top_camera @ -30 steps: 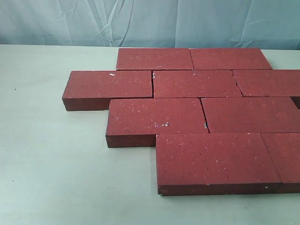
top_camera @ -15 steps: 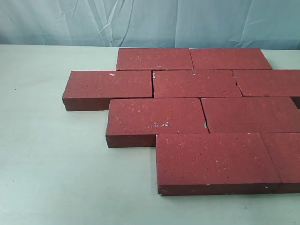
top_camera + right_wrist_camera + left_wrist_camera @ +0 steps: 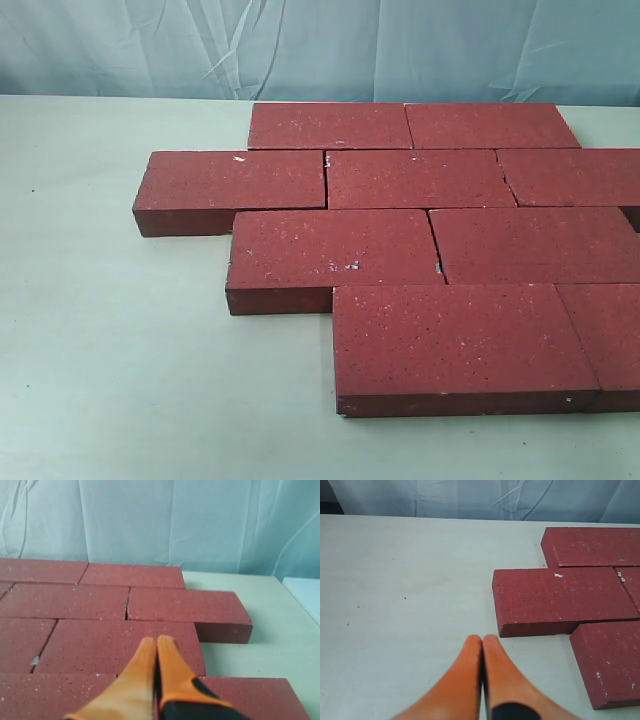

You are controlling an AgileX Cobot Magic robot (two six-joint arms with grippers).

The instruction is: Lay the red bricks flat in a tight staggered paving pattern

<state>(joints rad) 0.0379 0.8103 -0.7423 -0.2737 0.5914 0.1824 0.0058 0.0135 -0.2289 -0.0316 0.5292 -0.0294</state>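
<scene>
No brick has moved since a second ago: the red bricks lie flat in four staggered, close-set rows at centre and right on the bench, blue cloth along the top, and my left end effector and right end effector are pinched closed, empty.

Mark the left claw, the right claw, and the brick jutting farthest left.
left claw point(image 3: 481, 642), left wrist view, between its closed fingertips.
right claw point(image 3: 156, 642), right wrist view, between its closed fingertips.
leftmost brick point(image 3: 235, 178), exterior view, middle of its top face.
</scene>
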